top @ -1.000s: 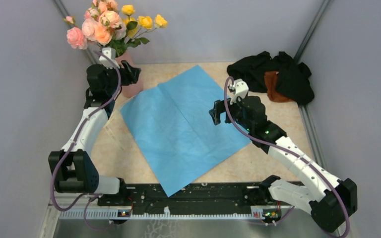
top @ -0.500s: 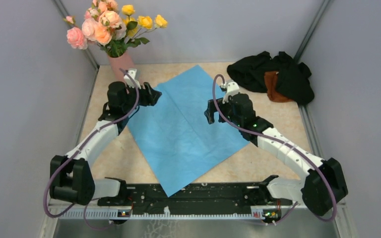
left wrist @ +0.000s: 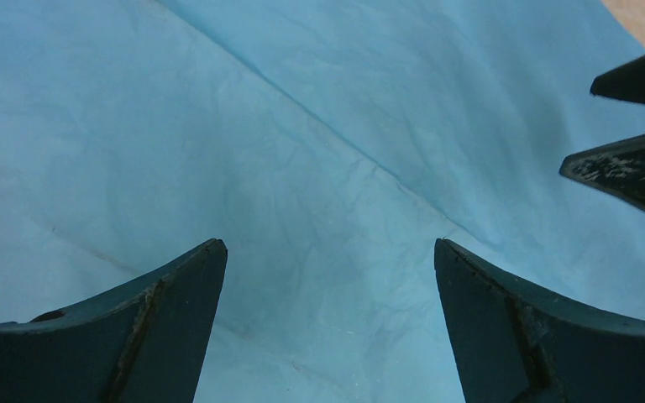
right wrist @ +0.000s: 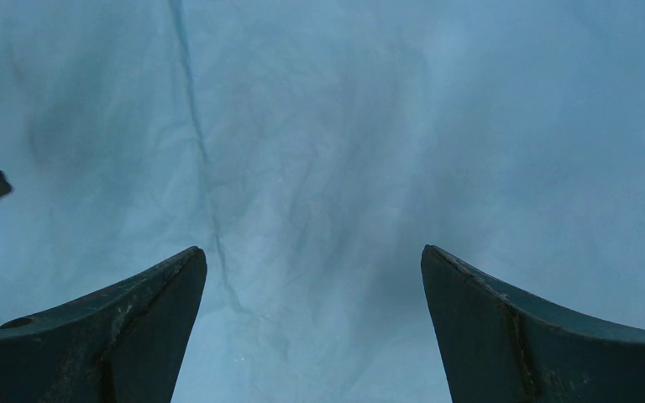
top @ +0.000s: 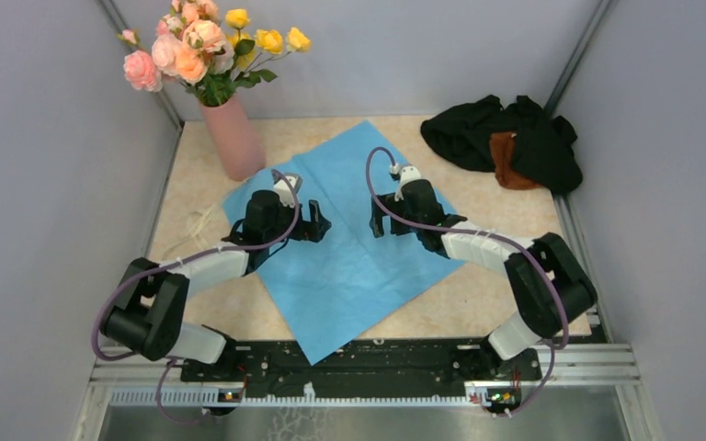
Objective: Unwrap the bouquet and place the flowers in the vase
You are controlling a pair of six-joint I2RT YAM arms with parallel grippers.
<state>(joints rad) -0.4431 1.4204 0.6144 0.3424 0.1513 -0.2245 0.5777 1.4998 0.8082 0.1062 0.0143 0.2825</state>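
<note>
The flowers (top: 193, 46), pink, peach and yellow roses, stand upright in the salmon-pink vase (top: 234, 138) at the back left corner. The bouquet's blue wrapping paper (top: 349, 266) lies unfolded and flat on the table. My left gripper (top: 317, 223) hovers open over the paper's middle, well apart from the vase. My right gripper (top: 379, 223) faces it, also open and empty. The left wrist view shows creased blue paper (left wrist: 302, 126) below my left gripper (left wrist: 327, 243). In the right wrist view, blue paper (right wrist: 344, 126) fills the space under my right gripper (right wrist: 312, 248).
A black and brown cloth heap (top: 506, 138) lies at the back right. A cream ribbon (top: 200, 220) rests on the table left of the paper. Grey walls close in on the left, back and right. The arms' black base rail (top: 358, 367) runs along the front.
My left gripper has come away from the vase, opened wider and swung down and right over the blue paper. The right gripper has drawn left and nearer over the paper.
</note>
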